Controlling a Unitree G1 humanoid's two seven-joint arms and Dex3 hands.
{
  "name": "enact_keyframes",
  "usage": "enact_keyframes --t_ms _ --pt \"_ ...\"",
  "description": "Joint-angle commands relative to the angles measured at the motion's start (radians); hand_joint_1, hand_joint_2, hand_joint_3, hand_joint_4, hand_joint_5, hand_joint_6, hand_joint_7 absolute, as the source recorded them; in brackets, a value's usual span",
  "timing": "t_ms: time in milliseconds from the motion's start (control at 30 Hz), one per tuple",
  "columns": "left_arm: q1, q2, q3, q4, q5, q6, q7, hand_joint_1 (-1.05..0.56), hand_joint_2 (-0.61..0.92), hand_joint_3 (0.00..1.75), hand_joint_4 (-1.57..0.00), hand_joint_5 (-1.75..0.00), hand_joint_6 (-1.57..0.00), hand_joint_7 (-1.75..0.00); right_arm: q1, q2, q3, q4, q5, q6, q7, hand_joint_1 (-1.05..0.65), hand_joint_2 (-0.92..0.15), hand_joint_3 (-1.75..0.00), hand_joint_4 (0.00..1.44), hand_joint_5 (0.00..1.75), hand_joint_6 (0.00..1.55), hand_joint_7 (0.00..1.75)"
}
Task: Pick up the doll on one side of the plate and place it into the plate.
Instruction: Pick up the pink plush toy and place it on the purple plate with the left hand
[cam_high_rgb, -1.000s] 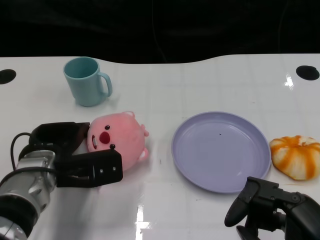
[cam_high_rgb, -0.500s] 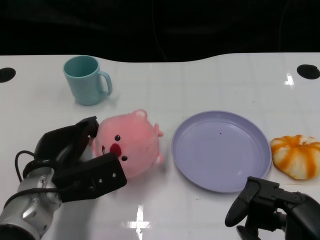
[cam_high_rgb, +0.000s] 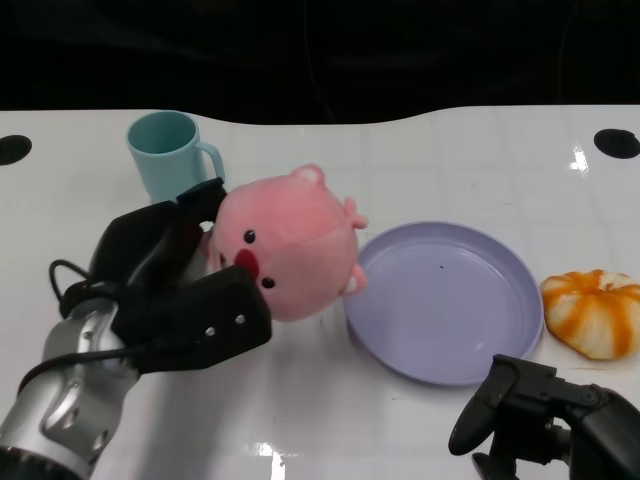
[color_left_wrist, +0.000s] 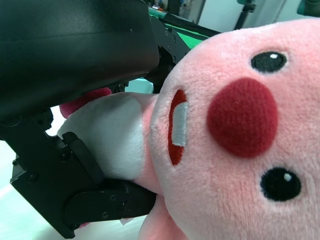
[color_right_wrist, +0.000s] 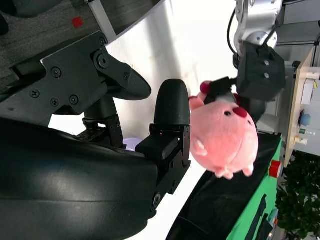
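left hand (cam_high_rgb: 175, 290) grips doll (cam_high_rgb: 290, 245) | doll hides plate (cam_high_rgb: 450, 300) edge | right hand (cam_high_rgb: 540, 415) shut, cut off

One doll (cam_high_rgb: 290, 247), pink, is in view. One plate (cam_high_rgb: 445, 300), lilac. One mug (cam_high_rgb: 168, 155), pale teal. One orange-and-white bread bun lying beside the plate. Two black hands: the left hand (cam_high_rgb: 180, 290) and the right hand (cam_high_rgb: 530, 410). Two black round marks (cam_high_rgb: 615, 145) on the table (cam_high_rgb: 400, 160), one near each far corner.
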Motion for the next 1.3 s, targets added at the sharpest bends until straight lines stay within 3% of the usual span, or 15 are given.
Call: enact_keyframes --t_ms 33,233,267,300,400,533,700,833,967,1067,1133,1167,1200,1233,1300 --pt "-0.078 -0.020 -0.020 -0.018 0.024 0.005 -0.015 -0.18 0.39 1.24 -0.96 -1.75 -0.75 -1.75 -0.005 -0.005 0.003 -0.007 0.001 0.007 -0.005 -0.15 -0.60 -1.01 0.62 1.69 0.55 1.38" --pt "-0.172 -0.102 -0.071 0.036 0.055 0.052 -0.047 -0.20 0.39 1.22 -0.96 -1.75 -0.76 -1.75 -0.004 -0.002 0.017 -0.010 -0.010 0.008 -0.014 -0.15 -0.59 -1.03 0.63 1.69 0.55 1.39" --pt "-0.182 -0.111 -0.080 0.045 0.059 0.057 -0.050 -0.21 0.39 1.18 -0.95 -1.75 -0.80 -1.56 -0.003 -0.002 0.021 -0.012 -0.013 0.009 -0.016 -0.16 -0.59 -1.04 0.63 1.69 0.56 1.39" --pt "-0.189 -0.118 -0.087 0.052 0.062 0.058 -0.051 -0.21 0.39 1.18 -0.95 -1.75 -0.82 -1.53 -0.002 -0.002 0.023 -0.014 -0.016 0.009 -0.018 -0.16 -0.58 -1.04 0.63 1.69 0.56 1.39" --pt "-0.224 -0.164 -0.114 0.087 0.074 0.082 -0.056 -0.22 0.40 1.24 -0.96 -1.75 -0.77 -1.70 0.004 -0.002 0.024 -0.016 -0.012 0.004 -0.017 -0.15 -0.58 -1.05 0.64 1.67 0.56 1.39" --pt "-0.273 -0.229 -0.145 0.136 0.090 0.127 -0.057 -0.24 0.42 1.22 -0.95 -1.75 -0.73 -1.74 0.009 -0.001 0.023 -0.022 -0.001 0.008 -0.016 -0.15 -0.60 -1.05 0.62 1.68 0.55 1.37" --pt "-0.342 -0.304 -0.194 0.242 0.119 0.156 -0.037 -0.23 0.47 1.07 -0.93 -1.75 -0.70 -1.75 0.007 0.002 0.033 -0.029 -0.008 0.021 -0.024 -0.15 -0.60 -1.04 0.63 1.69 0.55 1.38" --pt "-0.370 -0.324 -0.203 0.294 0.117 0.156 -0.041 -0.23 0.52 1.04 -0.93 -1.75 -0.67 -1.75 0.006 0.003 0.037 -0.031 -0.008 0.025 -0.027 -0.15 -0.60 -1.03 0.63 1.69 0.56 1.38" --pt "-0.424 -0.370 -0.216 0.409 0.111 0.166 -0.042 -0.23 0.63 0.71 -0.88 -1.75 -0.65 -1.64 0.010 0.001 0.045 -0.036 -0.014 0.020 -0.028 -0.18 -0.60 -1.01 0.63 1.68 0.56 1.38" --pt "-0.441 -0.392 -0.199 0.445 0.076 0.172 -0.065 -0.23 0.64 0.56 -0.82 -1.75 -0.73 -1.14 0.012 0.004 0.044 -0.041 -0.005 0.030 -0.029 -0.17 -0.60 -1.01 0.62 1.68 0.56 1.37" --pt "-0.447 -0.397 -0.197 0.445 0.058 0.185 -0.106 -0.25 0.71 0.39 -0.75 -1.74 -0.82 -0.64 0.011 0.005 0.044 -0.043 -0.004 0.033 -0.029 -0.16 -0.60 -1.01 0.62 1.68 0.56 1.37" --pt "-0.446 -0.395 -0.200 0.441 0.052 0.185 -0.125 -0.31 0.78 0.26 -0.69 -1.59 -0.80 -0.39 0.011 0.004 0.044 -0.044 -0.005 0.032 -0.029 -0.16 -0.61 -1.01 0.62 1.68 0.55 1.37" --pt "-0.443 -0.388 -0.207 0.434 0.051 0.183 -0.147 -0.34 0.83 0.17 -0.60 -1.43 -0.78 -0.26 0.011 0.004 0.043 -0.044 -0.006 0.033 -0.029 -0.16 -0.61 -1.01 0.61 1.68 0.55 1.37" --pt "-0.442 -0.383 -0.215 0.428 0.054 0.182 -0.166 -0.41 0.88 0.12 -0.48 -1.15 -0.71 -0.16 0.011 0.003 0.042 -0.045 -0.006 0.033 -0.028 -0.16 -0.61 -1.01 0.61 1.68 0.56 1.37" --pt "-0.442 -0.369 -0.233 0.418 0.064 0.173 -0.207 -0.55 0.91 0.17 -0.34 -0.67 -0.53 -0.04 0.010 0.003 0.041 -0.045 -0.006 0.036 -0.028 -0.16 -0.61 -1.00 0.62 1.68 0.56 1.37"
